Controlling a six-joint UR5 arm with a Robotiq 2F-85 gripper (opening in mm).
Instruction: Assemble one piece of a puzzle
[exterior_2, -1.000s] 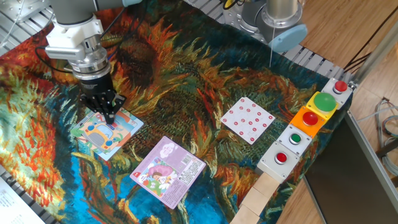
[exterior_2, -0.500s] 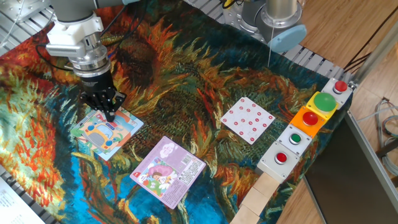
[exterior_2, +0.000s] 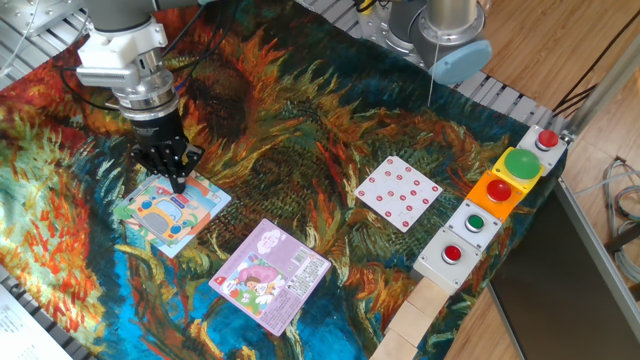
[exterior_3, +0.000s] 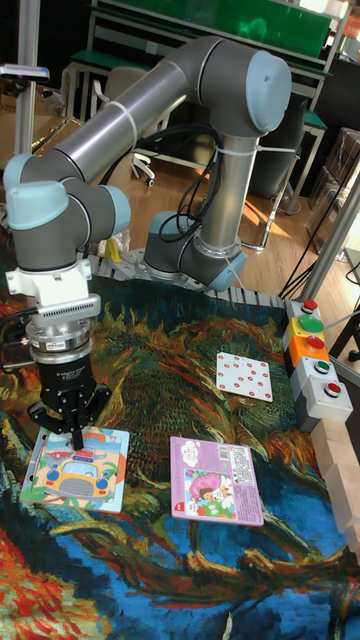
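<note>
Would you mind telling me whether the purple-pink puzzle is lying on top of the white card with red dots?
No, the purple-pink puzzle lies apart from the white card, with bare cloth between them.

No writing can be read in either view. The pink puzzle (exterior_3: 216, 480) carries a small red mark at its lower left corner and some print along its right edge, both too small to make out. The puzzle (exterior_2: 170, 209) shows its cartoon picture, and the white card (exterior_2: 398, 192) bears red dots, no characters. The buttons (exterior_2: 497, 190) have no readable labels.
</note>
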